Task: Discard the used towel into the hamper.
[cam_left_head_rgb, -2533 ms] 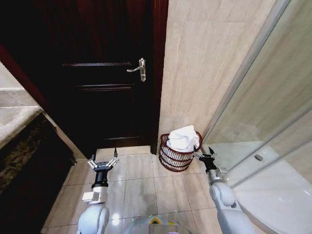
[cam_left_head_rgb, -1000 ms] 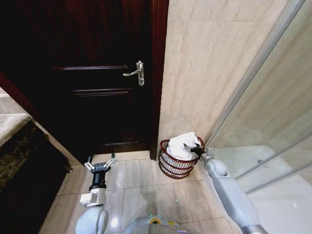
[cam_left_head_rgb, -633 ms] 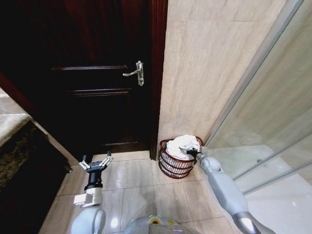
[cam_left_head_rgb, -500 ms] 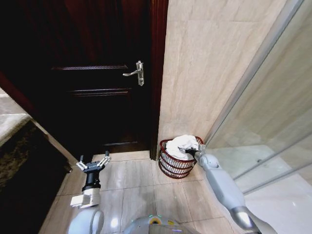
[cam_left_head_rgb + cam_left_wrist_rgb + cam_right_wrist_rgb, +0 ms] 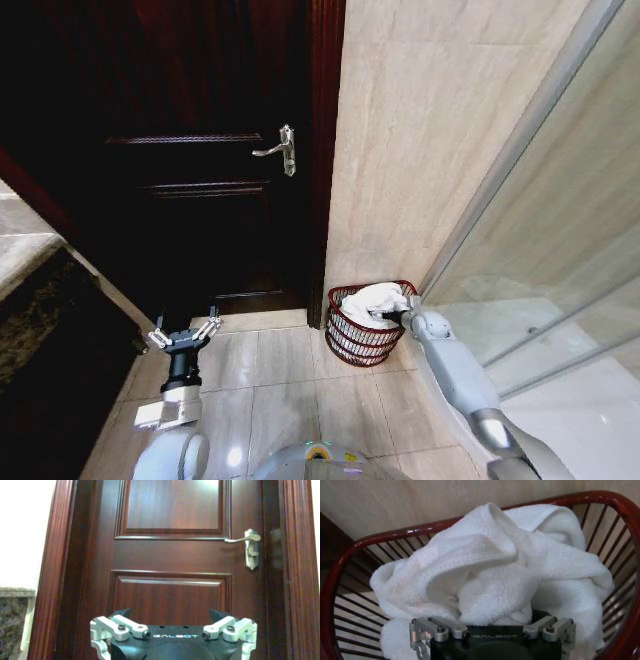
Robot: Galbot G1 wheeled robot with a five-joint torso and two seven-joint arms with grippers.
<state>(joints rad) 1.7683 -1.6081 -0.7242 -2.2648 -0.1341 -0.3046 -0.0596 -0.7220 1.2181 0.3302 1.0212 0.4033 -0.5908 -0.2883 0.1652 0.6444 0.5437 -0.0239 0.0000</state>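
Reaching into hamper (image 5: 362, 322), R tool (image 5: 393, 318) buried in towel (image 5: 374, 299), grip unclear; L tool (image 5: 183, 334) spread.

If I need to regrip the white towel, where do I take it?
Probably the raised fold at the top of the white towel, coming straight down from above. It humps above the hamper rim, while the wire sides block any side approach. The right gripper is already there.

The head camera looks down from high on door (image 5: 200, 150), hamper (image 5: 365, 325) and both arms. The left wrist camera faces the door (image 5: 175, 555) squarely beyond the left claw (image 5: 172, 637). The right wrist camera sits close, towel (image 5: 490, 577) directly ahead of the right claw (image 5: 492, 635).
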